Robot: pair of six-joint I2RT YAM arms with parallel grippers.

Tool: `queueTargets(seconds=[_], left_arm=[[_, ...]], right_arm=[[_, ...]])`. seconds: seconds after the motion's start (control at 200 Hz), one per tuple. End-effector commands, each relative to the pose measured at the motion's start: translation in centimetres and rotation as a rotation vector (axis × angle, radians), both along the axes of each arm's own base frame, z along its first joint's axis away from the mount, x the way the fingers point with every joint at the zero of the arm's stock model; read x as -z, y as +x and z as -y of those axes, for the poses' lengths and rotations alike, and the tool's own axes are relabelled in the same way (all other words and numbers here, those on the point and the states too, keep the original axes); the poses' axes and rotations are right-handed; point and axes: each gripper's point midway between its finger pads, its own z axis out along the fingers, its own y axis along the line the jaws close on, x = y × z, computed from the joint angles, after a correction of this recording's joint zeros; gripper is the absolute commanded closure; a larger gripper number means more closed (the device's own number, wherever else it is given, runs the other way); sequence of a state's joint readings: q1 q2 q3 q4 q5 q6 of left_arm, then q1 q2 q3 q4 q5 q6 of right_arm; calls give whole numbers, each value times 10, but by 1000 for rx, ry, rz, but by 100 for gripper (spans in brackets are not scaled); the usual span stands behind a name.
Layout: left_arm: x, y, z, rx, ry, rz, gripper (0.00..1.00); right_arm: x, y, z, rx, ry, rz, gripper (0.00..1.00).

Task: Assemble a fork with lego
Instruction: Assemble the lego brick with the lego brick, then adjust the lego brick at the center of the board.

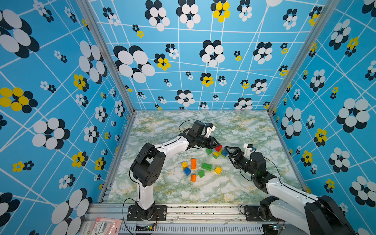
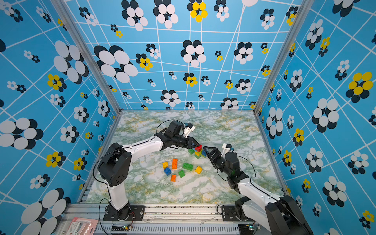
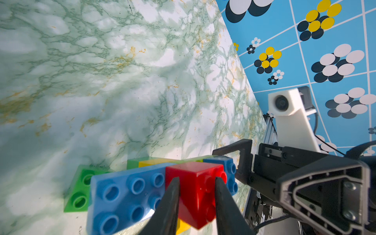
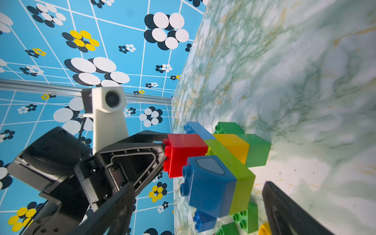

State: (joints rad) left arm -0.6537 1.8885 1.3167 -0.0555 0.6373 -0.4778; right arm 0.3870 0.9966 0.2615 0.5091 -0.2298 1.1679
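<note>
Beyond the ribbed aluminium rail [image 1: 183,211] that carries both white-and-black arms, seven loose bricks [image 1: 193,163] lie scattered on the glossy, green-veined marble-print worktop [image 1: 162,191]. They are smooth moulded plastic with round studs, in orange, yellow, blue and green, five of them square and two oblong. Just past them, near the middle of the worktop, is the lego assembly [image 4: 230,162]. It is a chunky cluster held upright, with lime, yellow, green and blue blocks pressed together and their studs pointing up. The left fingers [image 3: 175,189], slim black wedges, are pinched close on the square red brick [image 3: 195,183] at one end of the cluster. The right fingers [image 4: 284,211] stand spread wide either side of a blue square brick [image 4: 209,183] with a pale grey patch on one smooth face; they touch nothing and hold nothing. In both top views the two sets of tips nearly meet over the cluster. Behind it the bare worktop runs back to matte blue wall panels [image 1: 203,61] printed with white lines and with flowers made of white, black and yellow ovals.
</note>
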Motion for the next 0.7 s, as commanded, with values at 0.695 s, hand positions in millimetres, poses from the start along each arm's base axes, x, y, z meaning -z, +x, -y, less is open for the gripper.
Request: queueTargets(seconds=[0.695], left_arm=[[15,2,-16,-27,99,-71,67]], right_arm=[[27,-26,9,-255,-514,68,1]])
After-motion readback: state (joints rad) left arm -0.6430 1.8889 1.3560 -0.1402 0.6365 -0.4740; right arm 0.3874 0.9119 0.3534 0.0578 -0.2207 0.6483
